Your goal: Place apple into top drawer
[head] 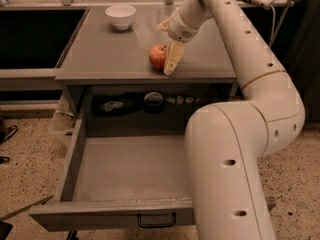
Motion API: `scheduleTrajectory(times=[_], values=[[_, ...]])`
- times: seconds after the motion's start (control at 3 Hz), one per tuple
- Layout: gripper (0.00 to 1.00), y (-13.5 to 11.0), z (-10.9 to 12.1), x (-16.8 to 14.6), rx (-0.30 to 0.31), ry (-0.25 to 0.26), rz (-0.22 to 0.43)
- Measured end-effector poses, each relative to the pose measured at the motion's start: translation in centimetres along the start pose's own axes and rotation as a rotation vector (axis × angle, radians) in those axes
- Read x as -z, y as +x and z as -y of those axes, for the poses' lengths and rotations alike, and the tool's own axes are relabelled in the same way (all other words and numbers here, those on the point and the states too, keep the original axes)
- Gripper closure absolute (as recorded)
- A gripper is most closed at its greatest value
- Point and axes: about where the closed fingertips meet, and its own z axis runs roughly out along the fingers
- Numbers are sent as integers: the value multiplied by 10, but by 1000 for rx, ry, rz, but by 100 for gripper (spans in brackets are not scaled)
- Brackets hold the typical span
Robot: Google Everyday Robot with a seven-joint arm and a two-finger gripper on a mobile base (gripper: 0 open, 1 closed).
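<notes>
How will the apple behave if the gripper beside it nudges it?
The apple is round and sits near the front edge of the tabletop, so a push would probably roll it. It looks firm, likely rigid under the gripper close beside it. Its smooth skin might slip.

The one camera sits high and looks steeply down and forward, with the open top drawer [125, 169] filling the near lower frame and the grey tabletop [105, 54] lying farther off above it. It stands close to the robot's own arm [235, 159], whose thick white segment blocks the right foreground. The gripper [171, 59] shows at upper centre, low over the tabletop just beside the apple [157, 56].
</notes>
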Motion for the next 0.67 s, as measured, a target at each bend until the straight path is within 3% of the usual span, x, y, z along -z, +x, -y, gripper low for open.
scheduleTrajectory(times=[0.33,0.67], values=[[17,2,-3,-5,-13,-23,1],[40,2,-3,-6,-14,-24,1]])
